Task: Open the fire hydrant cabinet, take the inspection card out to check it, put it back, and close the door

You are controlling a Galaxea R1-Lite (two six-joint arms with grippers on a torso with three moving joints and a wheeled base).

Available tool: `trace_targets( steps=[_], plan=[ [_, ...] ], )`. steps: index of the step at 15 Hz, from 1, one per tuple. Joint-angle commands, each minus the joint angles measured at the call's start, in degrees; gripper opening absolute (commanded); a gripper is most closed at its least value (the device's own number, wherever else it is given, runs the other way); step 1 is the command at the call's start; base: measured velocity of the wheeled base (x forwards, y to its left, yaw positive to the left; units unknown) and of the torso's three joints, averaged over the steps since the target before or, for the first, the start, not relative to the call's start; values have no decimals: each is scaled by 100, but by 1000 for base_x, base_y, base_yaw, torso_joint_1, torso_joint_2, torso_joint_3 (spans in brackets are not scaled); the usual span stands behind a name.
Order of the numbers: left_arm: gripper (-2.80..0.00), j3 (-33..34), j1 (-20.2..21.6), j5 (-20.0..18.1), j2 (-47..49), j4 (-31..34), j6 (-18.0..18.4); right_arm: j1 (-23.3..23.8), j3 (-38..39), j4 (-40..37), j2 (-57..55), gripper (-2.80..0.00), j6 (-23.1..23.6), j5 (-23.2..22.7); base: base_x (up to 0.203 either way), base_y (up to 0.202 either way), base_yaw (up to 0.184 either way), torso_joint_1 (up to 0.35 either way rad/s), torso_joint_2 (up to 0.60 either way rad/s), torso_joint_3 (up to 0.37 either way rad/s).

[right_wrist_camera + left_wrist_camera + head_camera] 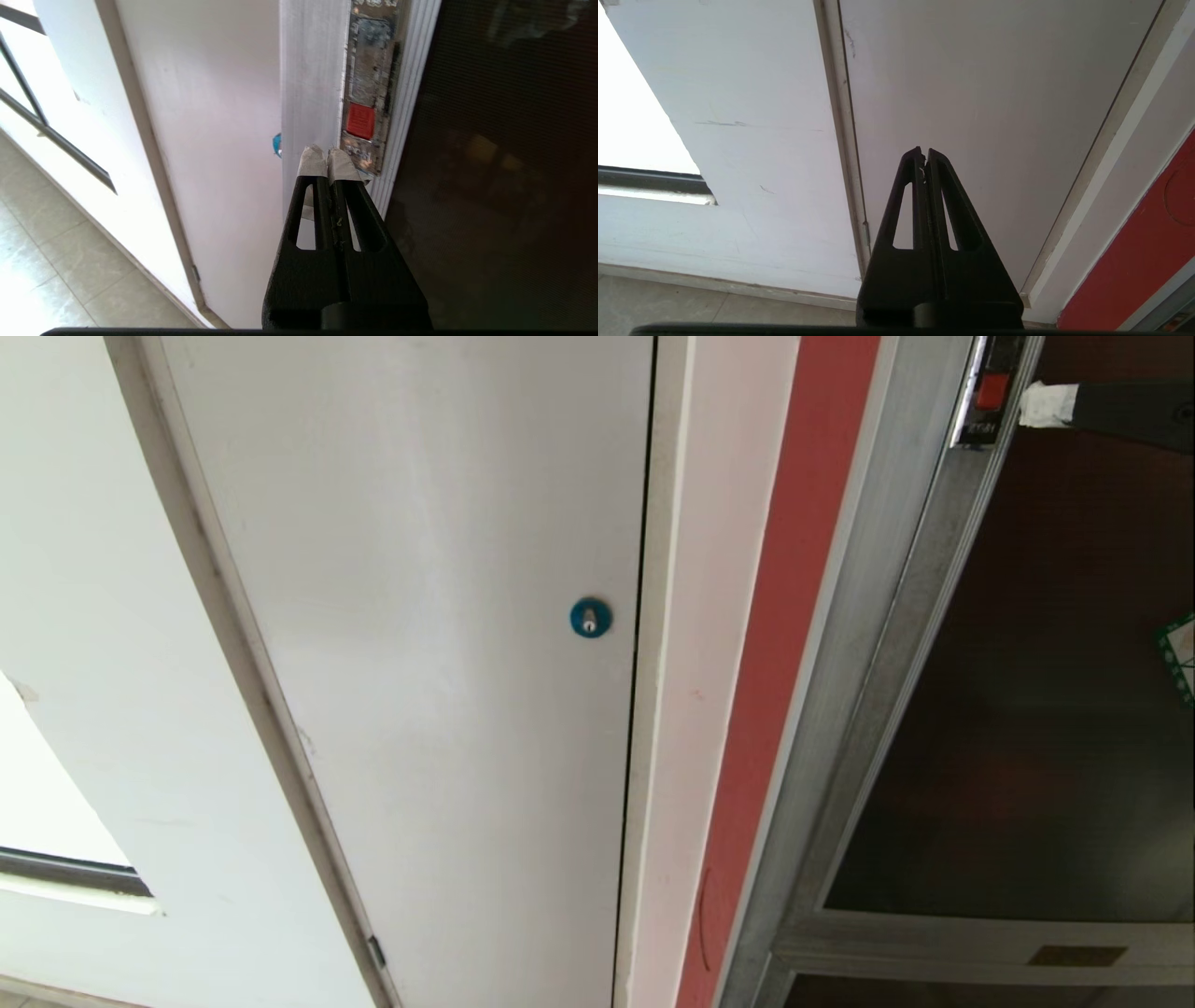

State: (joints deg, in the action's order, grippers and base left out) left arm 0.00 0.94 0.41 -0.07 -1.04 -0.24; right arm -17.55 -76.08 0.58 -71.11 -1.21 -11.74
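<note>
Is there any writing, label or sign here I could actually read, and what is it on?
No text can be read.
Latch plate on the door frame: worn markings, illegible.
Green-edged sticker on the dark glass: cut off at the picture's edge, print too small.
Brass-coloured plate on the lower frame: no readable text.

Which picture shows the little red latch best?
The right wrist view: the red latch sits large and whole on the silver frame, just past the shut right gripper. The head view shows it small at the top edge. The left wrist view misses it.
</note>
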Motion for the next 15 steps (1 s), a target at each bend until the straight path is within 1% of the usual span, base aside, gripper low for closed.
trace_targets(
  steps=[1,8,15],
  plan=[
    [-280,35,3,3,7,-2,-2,-6,-42,3,-36,-280,-2,-64,0,0,0,0,0,0],
    [-280,35,3,3,7,-2,-2,-2,-430,39,-461,-280,-11,-87,0,0,0,0,0,0],
    [-280,35,3,3,7,-2,-2,45,-427,70,-527,-280,-134,127,0,0,0,0,0,0]
  ],
)
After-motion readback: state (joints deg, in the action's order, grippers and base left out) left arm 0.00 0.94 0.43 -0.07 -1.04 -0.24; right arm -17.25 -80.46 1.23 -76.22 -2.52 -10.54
